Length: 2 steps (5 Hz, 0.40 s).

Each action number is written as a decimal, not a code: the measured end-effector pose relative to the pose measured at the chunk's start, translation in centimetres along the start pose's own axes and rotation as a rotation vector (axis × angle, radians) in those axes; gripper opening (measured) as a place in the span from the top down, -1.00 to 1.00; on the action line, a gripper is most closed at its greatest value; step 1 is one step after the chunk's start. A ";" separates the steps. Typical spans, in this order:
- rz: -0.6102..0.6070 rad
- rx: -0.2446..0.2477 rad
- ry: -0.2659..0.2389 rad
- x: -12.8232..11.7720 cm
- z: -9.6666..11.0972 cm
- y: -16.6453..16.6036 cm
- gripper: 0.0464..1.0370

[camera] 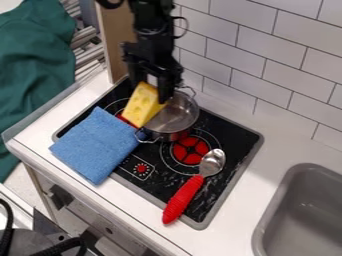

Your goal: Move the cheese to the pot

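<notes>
Hanging tilted in the claw [151, 90], pinched near its upper end, the cheese [141, 106] is at the cloth side of the pot [176, 114]; released here, it could fall onto the blue cloth [99, 145]; moved across too low, it could snag the rim.

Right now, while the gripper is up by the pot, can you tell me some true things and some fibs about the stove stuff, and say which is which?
1. The gripper is holding the yellow cheese. True.
2. The pot has its lid on. False: it is open at the top.
3. The spoon has a red handle. True.
4. The cloth on the stove is red. False: the cloth is blue.
5. The spoon is inside the pot. False: it lies on the stove, apart from the pot.
6. The cheese has round marks on it. True.
</notes>
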<state>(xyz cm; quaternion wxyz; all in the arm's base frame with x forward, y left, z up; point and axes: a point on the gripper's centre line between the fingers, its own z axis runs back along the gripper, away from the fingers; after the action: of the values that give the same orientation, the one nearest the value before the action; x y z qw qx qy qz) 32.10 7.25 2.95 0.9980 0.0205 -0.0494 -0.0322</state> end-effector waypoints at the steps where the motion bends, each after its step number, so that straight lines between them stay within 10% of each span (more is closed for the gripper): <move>1: -0.023 -0.002 0.004 1.0 -0.5 -0.7 -0.33; 2: -0.028 0.003 0.006 1.5 -0.7 -0.7 -0.48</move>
<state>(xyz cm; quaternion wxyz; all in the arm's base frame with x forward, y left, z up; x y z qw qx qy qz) 33.65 6.49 2.38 0.9976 0.0227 -0.0460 -0.0463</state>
